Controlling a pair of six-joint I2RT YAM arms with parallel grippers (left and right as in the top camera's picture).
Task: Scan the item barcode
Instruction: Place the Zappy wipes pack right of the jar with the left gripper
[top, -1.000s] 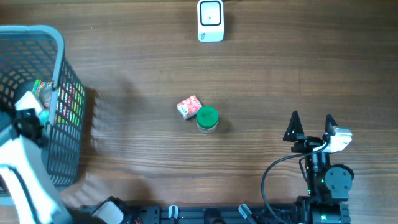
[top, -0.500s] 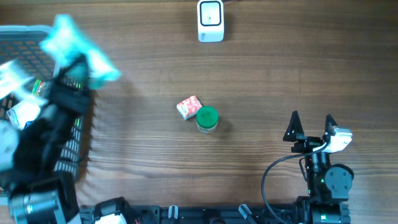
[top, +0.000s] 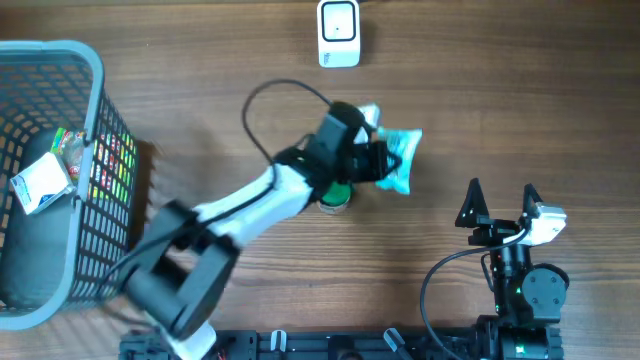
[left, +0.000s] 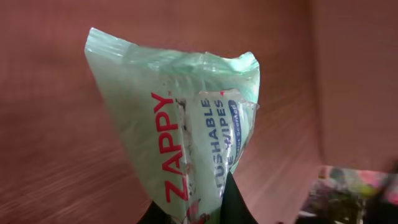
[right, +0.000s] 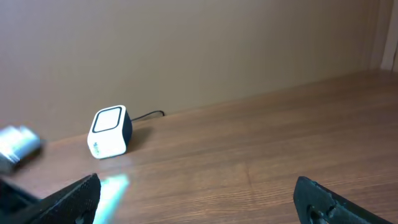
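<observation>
A teal pack of flushable wipes (top: 402, 158) hangs over the middle of the table, my left gripper (top: 376, 160) shut on its lower end. In the left wrist view the pack (left: 180, 124) stands up from the gripper (left: 198, 210), red "ZAPPY" lettering facing the camera; no barcode shows on this face. The white scanner (top: 339, 33) stands at the table's far edge, well beyond the pack, and also shows as the scanner (right: 109, 132) in the right wrist view. My right gripper (top: 500, 203) rests open near the front right, the gripper (right: 196, 199) holding nothing.
A grey wire basket (top: 62, 50) at the left holds a white box (top: 40, 181) and colourful packets (top: 110, 165). A green-lidded jar (top: 334, 196) sits under the left arm, partly covered by it.
The left arm has swung from the basket to the middle of the table, carrying the teal pack with it. The right arm has not moved.
</observation>
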